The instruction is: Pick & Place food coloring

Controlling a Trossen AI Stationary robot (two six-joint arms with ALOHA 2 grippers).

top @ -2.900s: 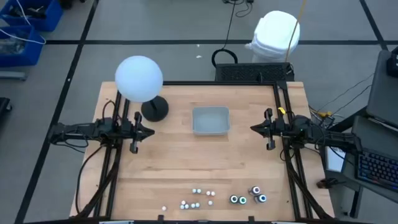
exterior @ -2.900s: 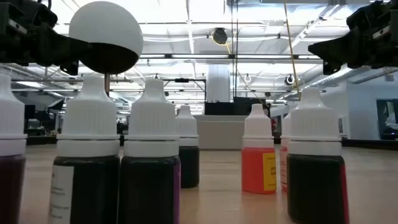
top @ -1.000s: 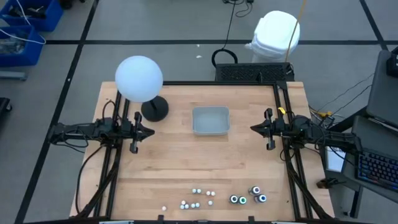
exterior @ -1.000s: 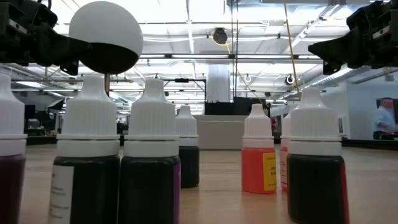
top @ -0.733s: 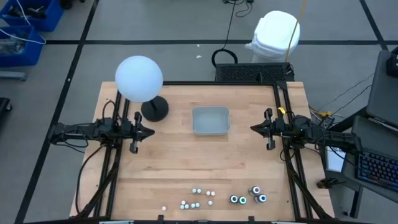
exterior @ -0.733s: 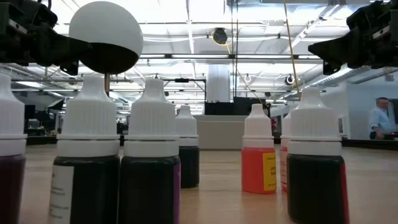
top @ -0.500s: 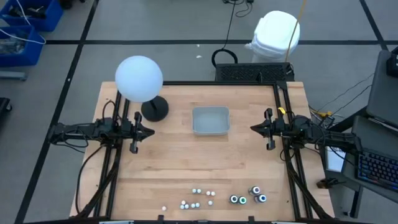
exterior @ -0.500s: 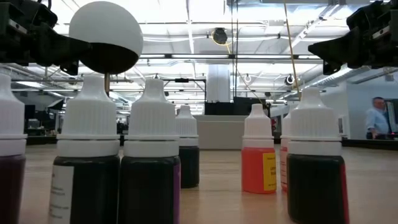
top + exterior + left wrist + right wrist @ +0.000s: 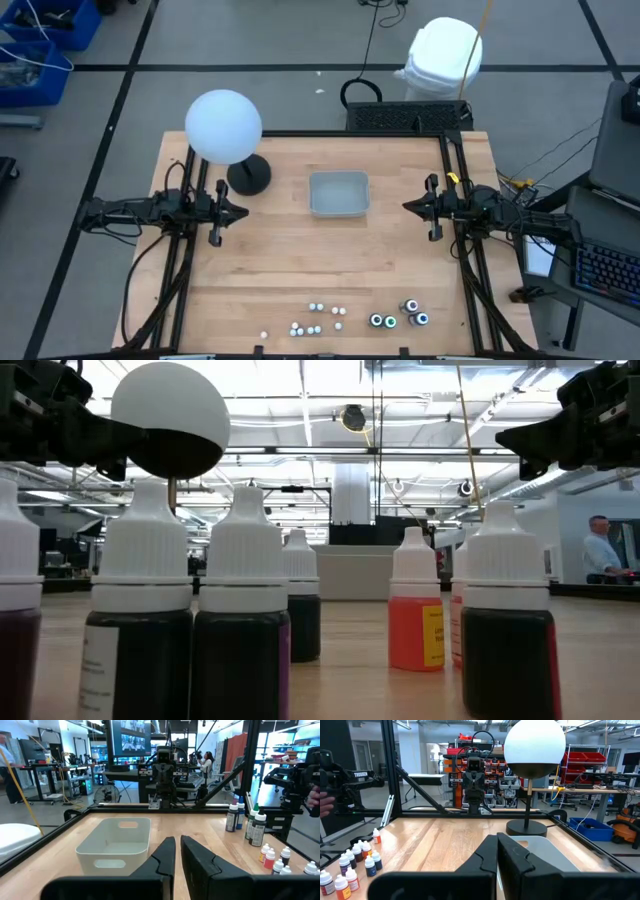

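While both arms are hanging idle above the table, the food coloring is sitting untouched along the table's near edge. The tiny white-capped bottles are standing upright in a loose cluster just left of that edge's middle, and four dark round bottles with pale tops are grouped just beside them, toward the near right corner. In the low view the bottles are filling the foreground, dark-bodied ones on either side and an orange one farther back.

The left end effector is hovering over the left side of the table, pointing toward the centre, with its fingers standing nearly together, only a narrow slit between them, and gripping nothing. The right end effector is mirroring it over the right side of the table, its fingers pressed fully together and likewise empty. Both are staying well apart from the bottles.

Between the two end effectors, toward the far edge of the table's middle, a grey rectangular tray is lying with nothing visible inside it. A lamp with a white globe on a dark round base is standing near the far left corner. In the low view a person is showing far off in the room behind the table, at the right.
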